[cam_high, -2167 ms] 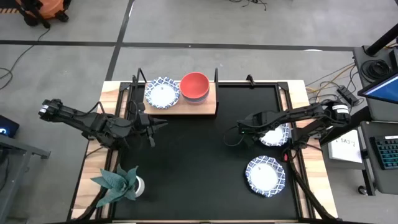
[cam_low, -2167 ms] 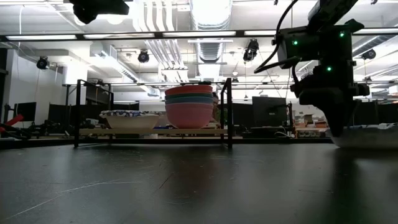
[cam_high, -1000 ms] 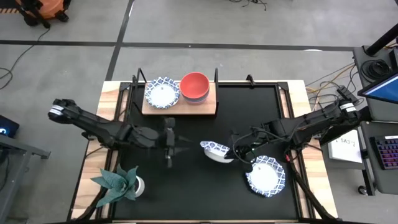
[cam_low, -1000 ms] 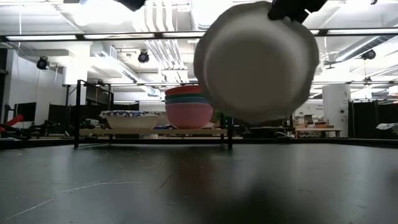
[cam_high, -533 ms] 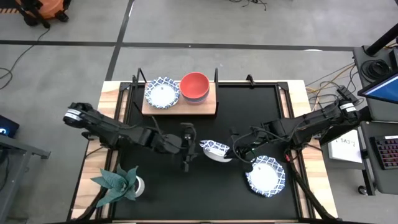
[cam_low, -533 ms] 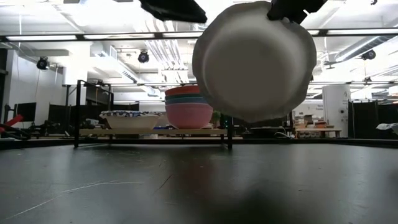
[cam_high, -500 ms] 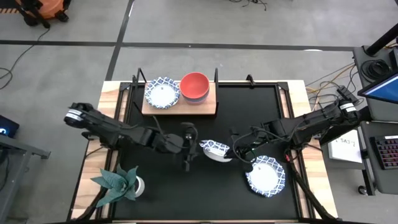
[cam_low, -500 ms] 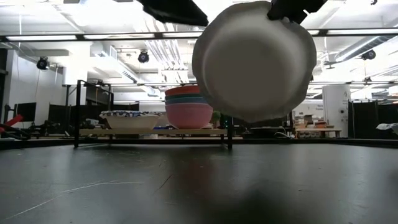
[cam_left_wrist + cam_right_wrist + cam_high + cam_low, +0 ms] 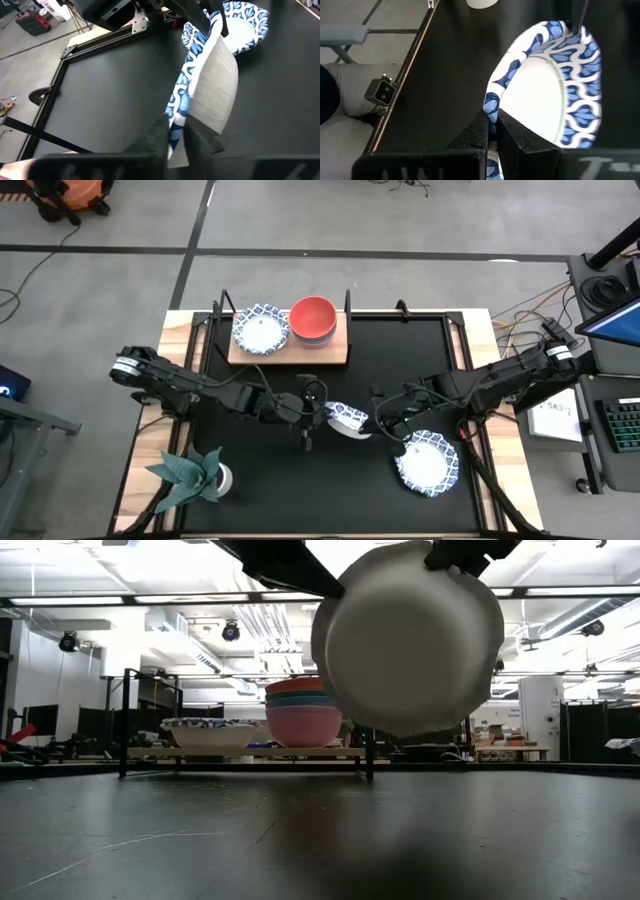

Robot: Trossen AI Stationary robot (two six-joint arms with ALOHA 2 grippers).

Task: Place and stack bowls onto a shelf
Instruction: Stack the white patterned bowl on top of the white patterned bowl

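A white bowl with a blue-patterned rim (image 9: 347,420) hangs tipped above the middle of the black mat, its white underside toward the near edge (image 9: 410,640). My left gripper (image 9: 320,416) is shut on its left rim and my right gripper (image 9: 375,420) on its right rim. The wooden shelf (image 9: 320,352) at the far side bears a patterned bowl (image 9: 261,329) and a stack of plain bowls with a red one on top (image 9: 313,319). Another patterned bowl (image 9: 427,462) rests on the mat at the near right. My left gripper pinches the bowl's patterned rim (image 9: 176,112) on its left side, one finger on each face of the wall. The fingers come level from the table's left. The bowl is tipped on edge and clear of the mat. My right gripper pinches the rim (image 9: 492,102) on the bowl's right side, one finger inside the bowl and one outside. The fingers come about level from the table's right. The bowl is lifted clear and tilted.
A green leafy plant in a small white pot (image 9: 192,473) stands at the near left corner. Thin black posts (image 9: 366,720) rise at the shelf's ends. A wooden strip borders the mat (image 9: 250,480) on each side.
My left gripper has gone toward the table's right edge and reached the left rim of the held bowl. My right gripper and the bowl have moved up and left toward the middle of the mat, the bowl tilted and clear of the mat.
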